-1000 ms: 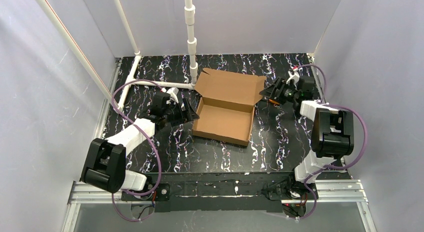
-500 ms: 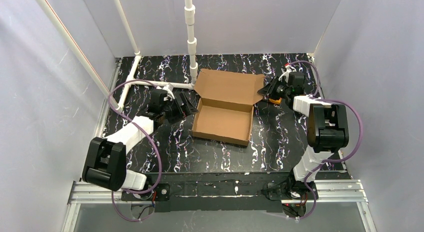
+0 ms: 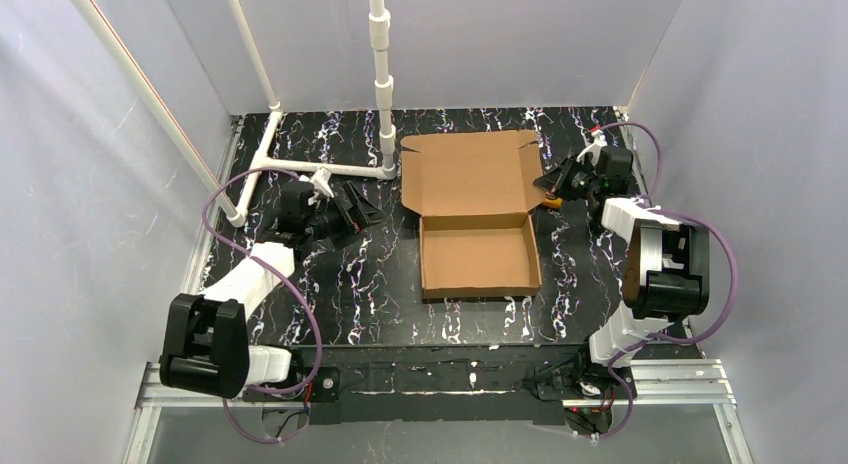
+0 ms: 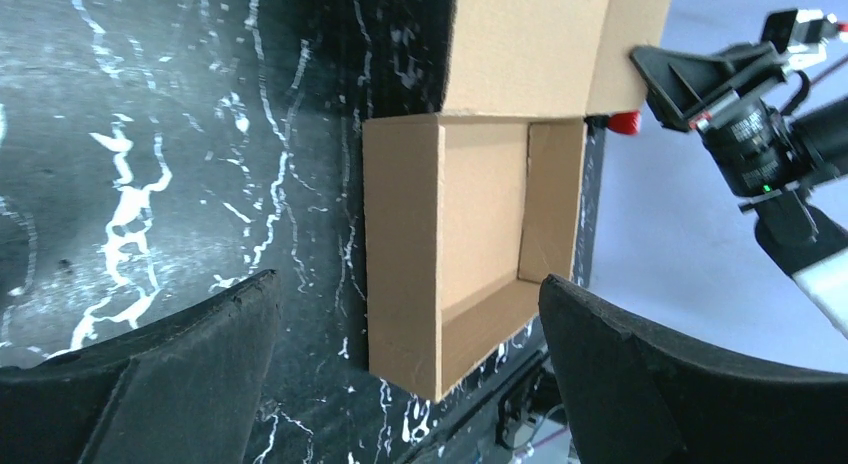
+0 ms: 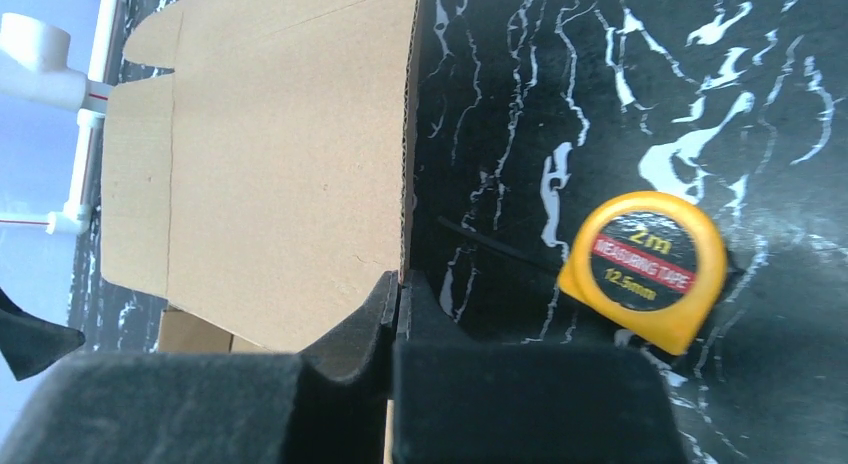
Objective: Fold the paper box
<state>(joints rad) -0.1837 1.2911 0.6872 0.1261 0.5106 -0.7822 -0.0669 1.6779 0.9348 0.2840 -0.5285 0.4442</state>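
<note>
top external: right gripper [image 3: 550, 183] pinches the corrugated brown paper box [image 3: 475, 254] lid; left gripper [image 3: 362, 208] gapes wide.

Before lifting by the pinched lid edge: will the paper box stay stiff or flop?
The paper box is probably light: its pinched edge shows thin corrugated board. Panels look stiff, but the open lid would likely hinge at its crease, letting the tray sag. Low and wide, it should slide, not tip.
</note>
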